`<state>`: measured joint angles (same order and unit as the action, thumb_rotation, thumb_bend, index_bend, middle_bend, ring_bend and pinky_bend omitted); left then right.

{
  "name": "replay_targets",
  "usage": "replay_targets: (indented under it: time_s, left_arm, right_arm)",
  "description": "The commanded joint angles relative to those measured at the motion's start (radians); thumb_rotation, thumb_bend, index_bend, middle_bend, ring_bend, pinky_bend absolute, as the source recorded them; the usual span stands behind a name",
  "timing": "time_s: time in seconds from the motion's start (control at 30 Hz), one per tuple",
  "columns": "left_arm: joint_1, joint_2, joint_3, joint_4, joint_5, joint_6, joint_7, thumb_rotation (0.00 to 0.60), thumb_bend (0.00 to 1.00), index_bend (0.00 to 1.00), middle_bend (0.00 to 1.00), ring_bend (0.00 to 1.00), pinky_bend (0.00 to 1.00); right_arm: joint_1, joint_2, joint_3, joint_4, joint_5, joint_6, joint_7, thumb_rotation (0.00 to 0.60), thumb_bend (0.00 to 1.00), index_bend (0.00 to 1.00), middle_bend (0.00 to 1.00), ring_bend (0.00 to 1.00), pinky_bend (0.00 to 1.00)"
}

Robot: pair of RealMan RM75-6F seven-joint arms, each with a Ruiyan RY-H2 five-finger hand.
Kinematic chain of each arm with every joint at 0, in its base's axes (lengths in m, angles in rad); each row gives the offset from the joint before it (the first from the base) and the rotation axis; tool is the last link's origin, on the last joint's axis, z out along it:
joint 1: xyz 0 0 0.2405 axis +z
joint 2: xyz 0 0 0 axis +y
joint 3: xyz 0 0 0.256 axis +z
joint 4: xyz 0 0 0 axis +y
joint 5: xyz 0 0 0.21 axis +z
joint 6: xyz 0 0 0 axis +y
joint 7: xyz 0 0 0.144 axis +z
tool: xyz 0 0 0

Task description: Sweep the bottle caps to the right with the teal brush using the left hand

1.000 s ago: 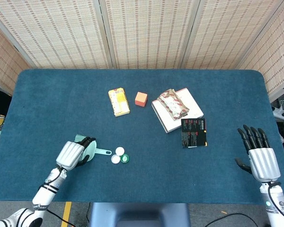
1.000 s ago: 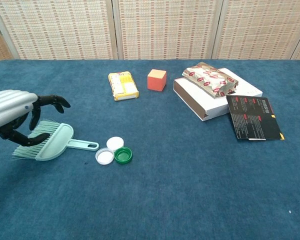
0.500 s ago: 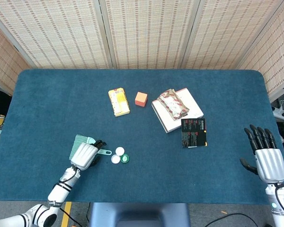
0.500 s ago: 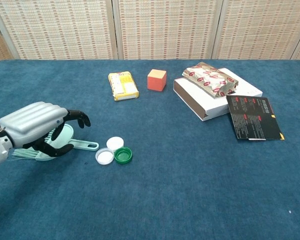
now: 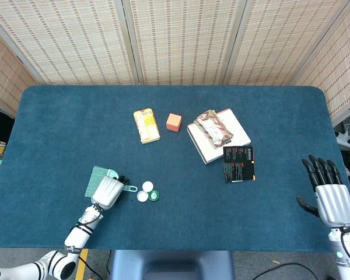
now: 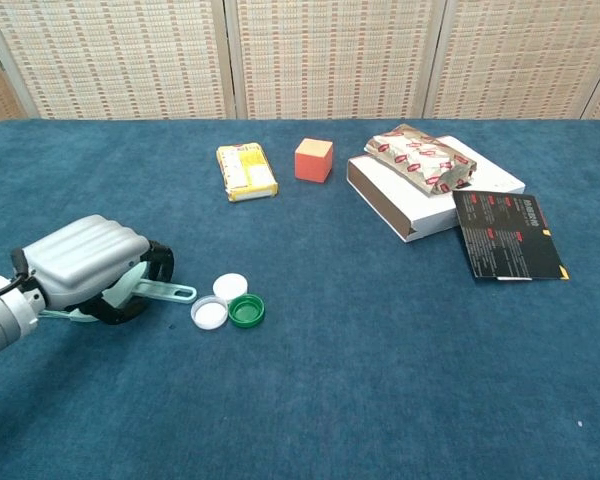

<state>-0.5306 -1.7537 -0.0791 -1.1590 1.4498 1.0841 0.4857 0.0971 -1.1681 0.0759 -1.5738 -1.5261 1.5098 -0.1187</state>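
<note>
The teal brush [image 5: 97, 175] lies on the blue table near the front left, with its bristles pointing left and its handle [image 6: 170, 292] pointing right. My left hand [image 6: 85, 266] covers the brush's middle, its fingers curled around it. Two white bottle caps [image 6: 230, 286] [image 6: 209, 313] and a green cap [image 6: 246, 311] sit close together just right of the handle tip. In the head view the caps [image 5: 147, 191] lie a little right of my left hand [image 5: 108, 191]. My right hand [image 5: 332, 198] hovers at the front right edge with its fingers straight and holds nothing.
Further back stand a yellow packet [image 5: 146, 125], an orange cube [image 5: 174, 122] and a white box [image 5: 233, 135] with a snack packet [image 5: 213, 128] on top. A black booklet [image 5: 239, 163] lies right of the caps' row.
My left hand has come down and to the right over the brush, and its fingers have curled around it. The right hand has drifted slightly outward. The caps have not moved.
</note>
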Motion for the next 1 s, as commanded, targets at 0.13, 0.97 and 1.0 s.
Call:
replay_targets:
  time_s: [0.13,0.97,1.0]
  left_arm:
    - [-0.005,-0.009,0.007,0.021,-0.005,0.003,0.016,0.6,0.37,0.39,0.4,0.64,0.76]
    - [-0.022,-0.06,-0.029,0.172,0.189,0.399,-0.988,0.6,0.77,0.74,0.88,0.71,0.85]
    - [-0.025,-0.056,-0.031,0.174,0.186,0.396,-1.055,0.6,0.77,0.74,0.88,0.71,0.85]
  right_arm:
    - [-0.003,0.004,-0.001,-0.006,0.001,0.001,-0.004,0.6,0.15,0.0,0.0,0.0,0.0]
    - [-0.006,0.007,-0.003,-0.02,0.009,-0.005,-0.021,0.6,0.15,0.0,0.0,0.0,0.0]
    - [-0.006,0.007,-0.004,-0.02,0.009,-0.006,-0.022,0.6,0.15,0.0,0.0,0.0,0.0]
